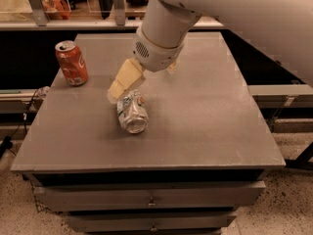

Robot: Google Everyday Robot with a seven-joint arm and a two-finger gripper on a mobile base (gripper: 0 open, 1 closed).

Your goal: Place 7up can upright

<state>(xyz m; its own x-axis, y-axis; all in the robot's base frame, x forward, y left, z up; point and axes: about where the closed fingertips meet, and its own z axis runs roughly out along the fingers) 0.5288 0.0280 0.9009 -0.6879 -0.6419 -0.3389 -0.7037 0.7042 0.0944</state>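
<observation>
7up can (132,115): lies on its side on the counter (210,111), left of the middle.
Tool (117,93): at the 7up can's far end, just behind and left of it.
Other soda can (72,62): upright, well behind and left of the 7up can.
Drawers (151,195): below the counter, in front of the 7up can.

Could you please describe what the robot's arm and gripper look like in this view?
The arm is a thick, smooth, off-white tube ending in a rounded wrist housing with a small round grille of holes on its side. The gripper, at the far end of the lying 7up can, is pale cream-yellow and blocky. No cables or lettering show.
</observation>
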